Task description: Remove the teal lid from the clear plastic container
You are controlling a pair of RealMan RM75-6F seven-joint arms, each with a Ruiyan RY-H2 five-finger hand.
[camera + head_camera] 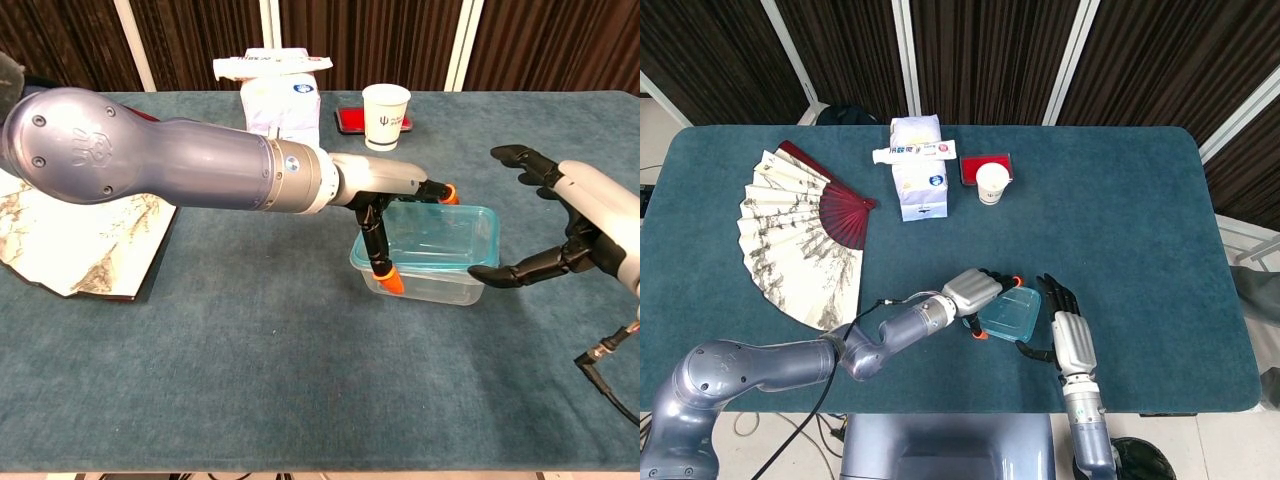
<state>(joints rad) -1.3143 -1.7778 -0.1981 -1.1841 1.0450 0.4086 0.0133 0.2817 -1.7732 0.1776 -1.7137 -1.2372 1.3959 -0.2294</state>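
The clear plastic container [428, 270] with its teal lid [440, 232] on top sits near the table's front edge, also seen as the container [1008, 318] in the head view. My left hand [385, 200] reaches in from the left and grips the container's left end. One orange-tipped finger presses the front left corner and another lies along the back edge. My right hand [575, 225] is spread open just right of the container, thumb tip by its front right corner. From the head camera, the left hand [975, 290] and right hand [1068, 335] flank the container.
A paper fan [800, 235] lies open at the left. A white pouch [917, 170] with a tube on it, a paper cup [991, 183] and a red flat item [985, 160] stand at the back centre. A black cable [610, 375] hangs at the front right.
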